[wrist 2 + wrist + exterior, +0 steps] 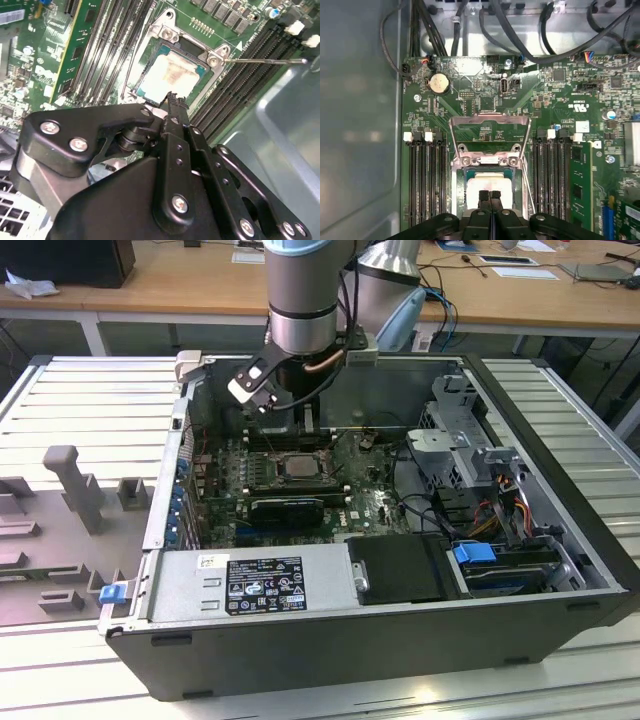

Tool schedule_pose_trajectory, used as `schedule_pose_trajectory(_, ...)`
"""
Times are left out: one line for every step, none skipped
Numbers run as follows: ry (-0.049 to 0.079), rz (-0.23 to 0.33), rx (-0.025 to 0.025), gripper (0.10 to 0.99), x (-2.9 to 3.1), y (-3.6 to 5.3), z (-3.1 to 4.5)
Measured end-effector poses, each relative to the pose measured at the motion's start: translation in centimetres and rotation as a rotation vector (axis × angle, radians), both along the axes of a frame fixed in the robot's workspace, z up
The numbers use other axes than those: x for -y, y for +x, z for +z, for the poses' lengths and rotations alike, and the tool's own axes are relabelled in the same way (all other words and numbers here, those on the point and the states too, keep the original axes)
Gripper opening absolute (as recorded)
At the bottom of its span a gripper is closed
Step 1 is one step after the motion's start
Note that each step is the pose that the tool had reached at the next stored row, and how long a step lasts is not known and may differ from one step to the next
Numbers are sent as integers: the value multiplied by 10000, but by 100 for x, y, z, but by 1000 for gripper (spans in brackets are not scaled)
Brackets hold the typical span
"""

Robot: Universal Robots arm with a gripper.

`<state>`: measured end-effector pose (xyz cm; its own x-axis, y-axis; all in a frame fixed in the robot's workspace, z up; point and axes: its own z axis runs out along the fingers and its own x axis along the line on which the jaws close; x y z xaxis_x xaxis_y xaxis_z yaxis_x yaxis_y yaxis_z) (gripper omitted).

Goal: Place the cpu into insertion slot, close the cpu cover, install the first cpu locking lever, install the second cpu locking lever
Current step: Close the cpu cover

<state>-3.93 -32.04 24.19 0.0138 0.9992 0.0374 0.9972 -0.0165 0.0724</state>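
Pale wooden desks [150, 285] line the back of the room. In front of them a grey slatted desk [90, 390] carries a dark, open computer case [560, 570] lying on its side, with the grey robot arm [300, 290] reaching down into it.

The cpu [490, 181], a small flat square chip with a pale silver-grey metal top, lies in the insertion slot [192, 48], the square dark-framed socket on the green circuit board [470, 100]. It sits flat with its metal top up, and the second wrist view shows a brownish smear across that top. Being square, it has no long axis. Its edges run square with the socket frame and parallel to the long black memory slots [427, 180] that flank the socket on both sides.

The black gripper [490, 194] hangs over about the middle of the chip. Its fingers are pressed together into a narrow point and hold nothing that I can see. Whether the tips touch the metal top cannot be told. From the tips, the cpu spreads below, both toward the cover's hinge and away from it.

The cpu cover [490, 120], a thin shiny silver metal frame with a cut-out centre, is swung open on one side of the socket, so the chip is bare. A thin metal locking lever [265, 61] sticks out free beside the socket, over the memory slots, and looks unlatched. By this reading the placing is done, while the cover and levers are not yet closed
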Motion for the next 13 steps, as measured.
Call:
schedule_pose_trajectory(0, 0, 0, 106, 0, 0, 29)
schedule_pose_trajectory(0, 0, 0, 106, -1, 0, 61)
schedule_pose_trajectory(0, 1, 0, 106, 0, 0, 98)
schedule_pose_trajectory(0, 0, -1, 106, 0, 0, 128)
schedule_pose_trajectory(2, 2, 0, 106, -1, 5, 131)
schedule_pose_trajectory(2, 0, 0, 106, -1, 14, 131)
schedule_pose_trajectory(0, 1, -1, 106, -1, 30, 132)
schedule_pose_trajectory(1, 1, -1, 106, 0, 45, 132)
schedule_pose_trajectory(1, 1, -1, 106, 0, 52, 132)
schedule_pose_trajectory(1, 0, -1, 106, -1, 68, 132)
schedule_pose_trajectory(2, 0, 0, 106, -1, 90, 132)
schedule_pose_trajectory(2, 0, 0, 106, -1, 115, 132)
schedule_pose_trajectory(2, 1, 0, 106, 0, 129, 132)
